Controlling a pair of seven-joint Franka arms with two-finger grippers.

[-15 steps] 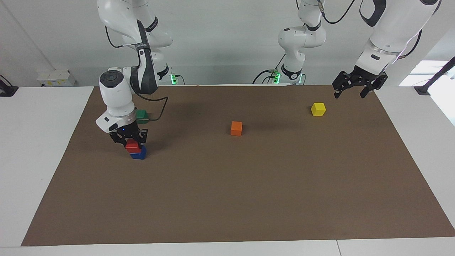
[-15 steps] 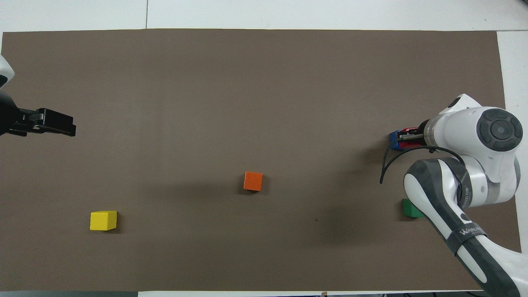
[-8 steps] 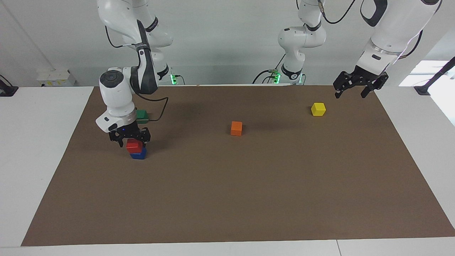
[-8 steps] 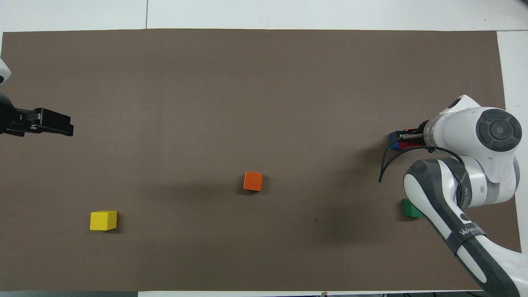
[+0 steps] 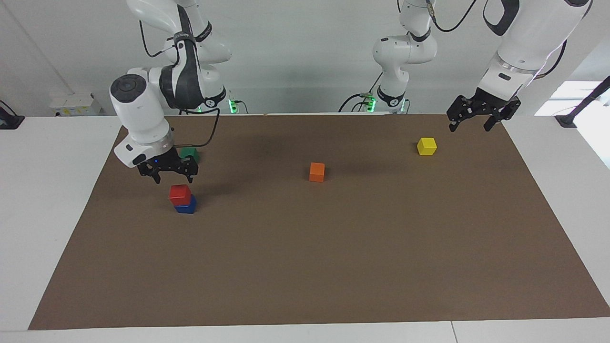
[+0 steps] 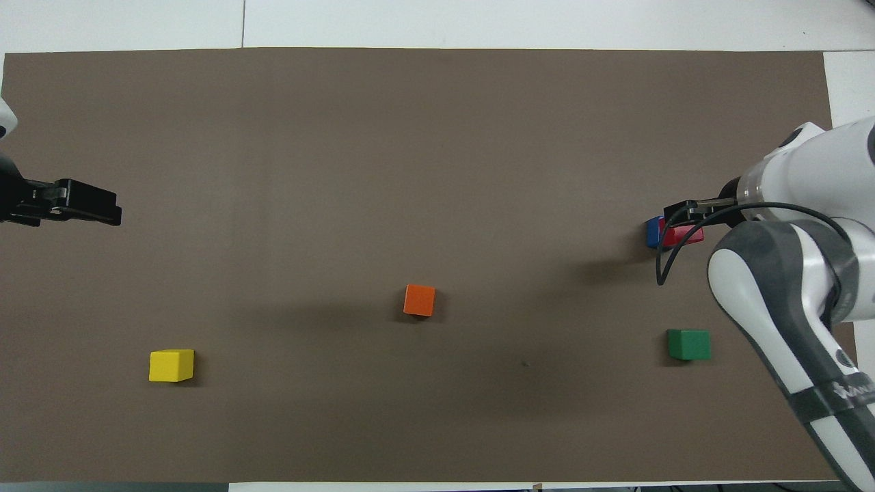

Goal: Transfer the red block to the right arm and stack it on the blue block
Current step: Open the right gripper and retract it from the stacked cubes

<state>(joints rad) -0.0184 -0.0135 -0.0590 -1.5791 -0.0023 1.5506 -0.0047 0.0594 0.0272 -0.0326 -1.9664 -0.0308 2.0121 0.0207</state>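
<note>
At frame left, my right hand hangs wide and empty above the red block, stacked on the blue block; my left hand, also wide, waits upper right.

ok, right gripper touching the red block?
Apart. The facing view shows the right gripper open above the red block, brown mat visible between them; the red block sits on the blue block.

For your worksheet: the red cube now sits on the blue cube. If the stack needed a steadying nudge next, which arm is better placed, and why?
Right. The right gripper hangs open just above the small red cube on the small blue cube; the left gripper waits near the yellow cube.
</note>
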